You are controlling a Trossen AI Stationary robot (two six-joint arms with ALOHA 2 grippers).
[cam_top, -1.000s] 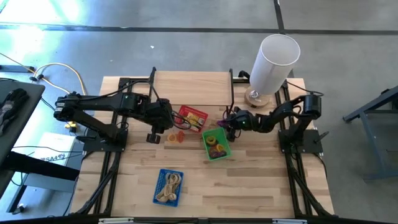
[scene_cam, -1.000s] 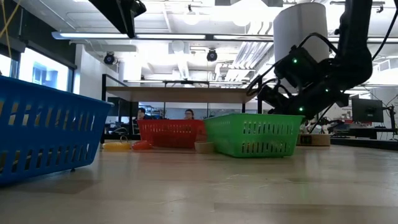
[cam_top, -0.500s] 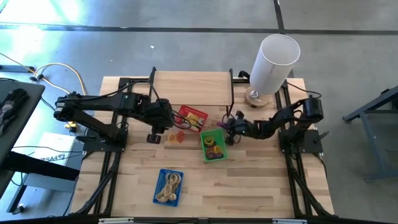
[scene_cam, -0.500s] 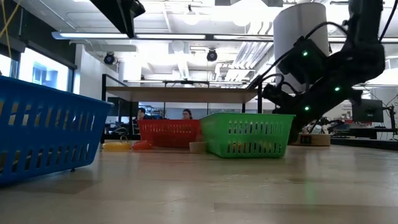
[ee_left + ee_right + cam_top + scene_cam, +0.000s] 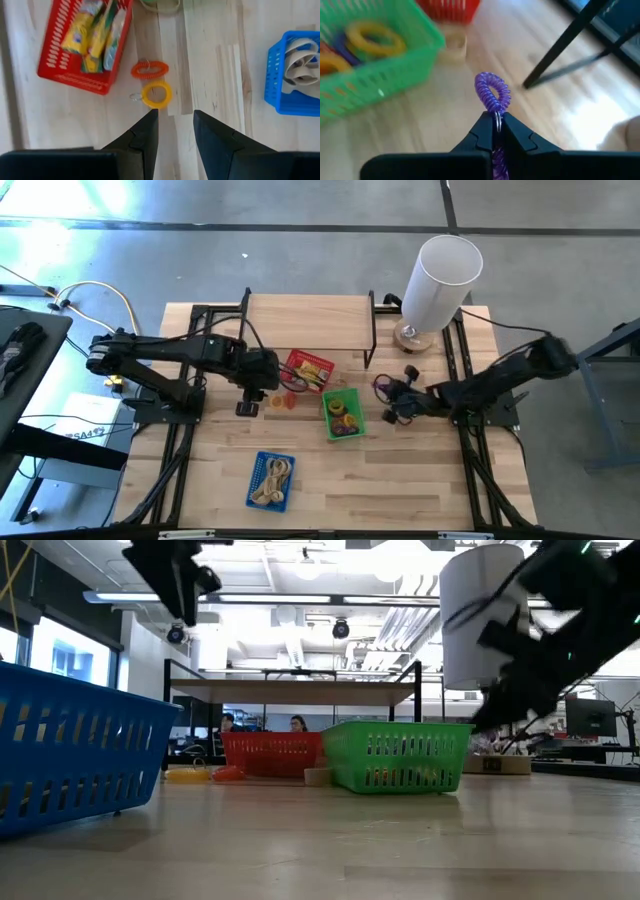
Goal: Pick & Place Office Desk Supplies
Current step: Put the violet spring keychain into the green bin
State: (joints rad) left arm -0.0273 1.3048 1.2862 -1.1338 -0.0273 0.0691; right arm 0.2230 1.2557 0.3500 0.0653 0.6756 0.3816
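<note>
Overhead, sorting looks partly done. On the wooden tabletop (image 5: 420, 470) a red basket (image 5: 309, 370) holds yellow packets, a green basket (image 5: 344, 413) holds coloured loops, and a blue basket (image 5: 271, 480) holds pale bands. The left gripper (image 5: 252, 397) hovers just beside two loose loops. The right gripper (image 5: 392, 397) sits just right of the green basket.

From tabletop height, the three baskets stand in a row, with loose items lying near the red one.

Through the left wrist camera, an orange loop (image 5: 149, 69) and a yellow loop (image 5: 156, 94) lie unsorted beside the red basket; this gripper is partly open and holds nothing.

Through the right wrist camera, the gripper is pinched shut on a purple loop (image 5: 493, 94), lifted beside the green basket, likely headed into it. At least three loops remain to place.
</note>
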